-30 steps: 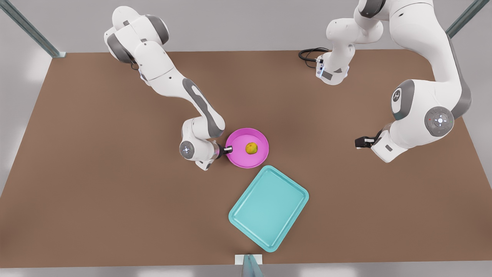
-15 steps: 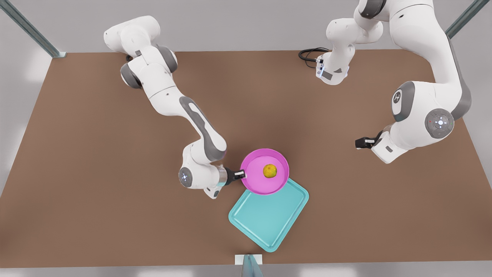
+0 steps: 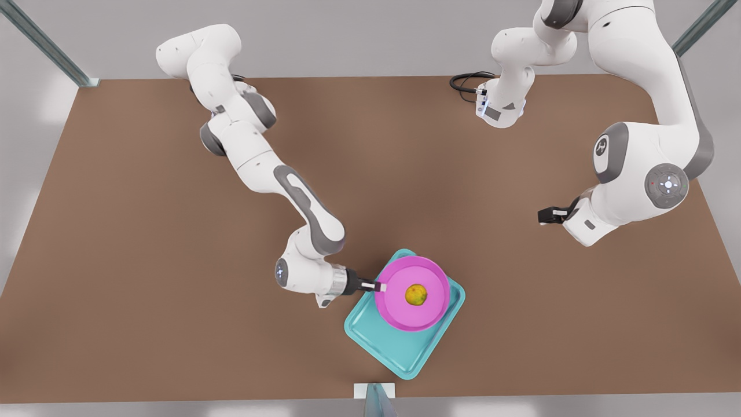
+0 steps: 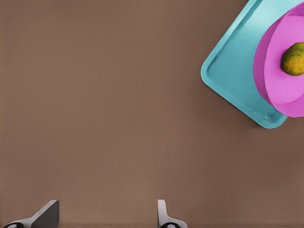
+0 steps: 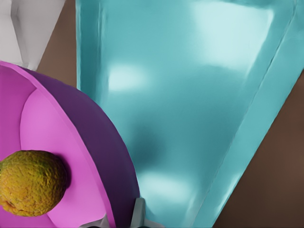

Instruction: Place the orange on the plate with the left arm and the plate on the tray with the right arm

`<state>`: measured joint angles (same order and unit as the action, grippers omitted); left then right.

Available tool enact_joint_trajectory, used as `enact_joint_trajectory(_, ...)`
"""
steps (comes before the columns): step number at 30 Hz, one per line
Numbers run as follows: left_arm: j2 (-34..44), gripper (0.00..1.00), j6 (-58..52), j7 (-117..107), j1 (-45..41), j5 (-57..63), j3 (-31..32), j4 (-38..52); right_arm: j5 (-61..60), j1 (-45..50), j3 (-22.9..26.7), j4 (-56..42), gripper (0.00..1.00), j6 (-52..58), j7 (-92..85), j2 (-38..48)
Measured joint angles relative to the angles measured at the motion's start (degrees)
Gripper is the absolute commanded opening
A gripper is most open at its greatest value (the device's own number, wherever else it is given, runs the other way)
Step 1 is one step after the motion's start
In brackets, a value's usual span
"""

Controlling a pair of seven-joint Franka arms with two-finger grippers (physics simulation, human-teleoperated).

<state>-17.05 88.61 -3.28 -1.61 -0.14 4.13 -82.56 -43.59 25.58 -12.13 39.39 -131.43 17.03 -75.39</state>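
Brown tabletop (image 3: 145, 260) spreads wide under both arms. Down near the front edge sits the teal tray (image 3: 399, 347), and the pink plate (image 3: 431, 313) hangs over its far half, apparently lifted clear of the tray floor in the right wrist view. Right gripper (image 3: 379, 286), on the front view's left, has its fingers clamped on the plate's rim. Left gripper (image 3: 544, 216) waits well apart over bare table on the front view's right, fingers (image 4: 164, 216) spread open and holding nothing. And the orange (image 3: 416, 294) rides in the middle of the plate.
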Motion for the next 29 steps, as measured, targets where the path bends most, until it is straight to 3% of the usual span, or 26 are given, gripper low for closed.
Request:
enact_joint_trajectory(4, -0.32, 1.0, 0.02, 0.13, 0.1, -0.03, -0.43, 0.0, -0.02, 0.06, 0.68, 0.01, 0.24, -1.66, 2.11, -0.55)
enact_joint_trajectory(5, -0.37, 1.0, 0.04, 0.17, 0.09, -0.04, -0.47, 0.0, 0.14, 0.12, 0.67, 0.01, 1.0, -1.93, 2.67, -0.65)
enact_joint_trajectory(12, -0.43, 1.0, 0.12, 0.35, 0.04, -0.02, -0.53, 0.02, 0.56, 0.26, 0.37, 0.21, 1.0, -3.36, 5.5, -0.3)
enact_joint_trajectory(13, -0.42, 1.0, 0.1, 0.37, 0.03, -0.01, -0.53, 0.06, 0.74, -0.64, 2.01, 2.11, 1.0, -1.57, 5.82, 2.84)
enact_joint_trajectory(16, -0.42, 1.0, 0.04, 0.43, 0.03, 0.03, -0.53, 0.08, 5.13, -9.89, 16.5, 4.06, 1.0, 19.27, 5.15, 18.15)
enact_joint_trajectory(18, -0.42, 1.0, -0.01, 0.46, 0.03, 0.09, -0.53, 0.09, 16.2, -11.97, 19.45, 4.25, 1.0, 33.39, 3.11, 30.65)
enact_joint_trajectory(20, -0.48, 1.0, -0.35, 0.46, 0.03, 0.21, -0.53, 0.09, 26.89, -12.57, 20.1, 4.51, 1.0, 44.77, 0.57, 40.89)
enact_joint_trajectory(23, -0.5, 1.0, -0.75, 0.35, 0.03, 0.33, -0.53, 0.09, 39.43, -12.68, 18.66, 7.42, 1.0, 57.45, -3.49, 48.05)
enact_joint_trajectory(27, -0.5, 1.0, -1.06, 0.23, 0.03, 0.42, -0.53, 0.09, 46.04, -18.81, 11.49, 26.7, 1.0, 62.29, -7.94, 63.15)
enact_joint_trajectory(29, -0.5, 1.0, -1.16, 0.18, 0.03, 0.44, -0.53, 0.09, 47.47, -19.87, 10.35, 30.6, 1.0, 62.51, -9.82, 65.94)
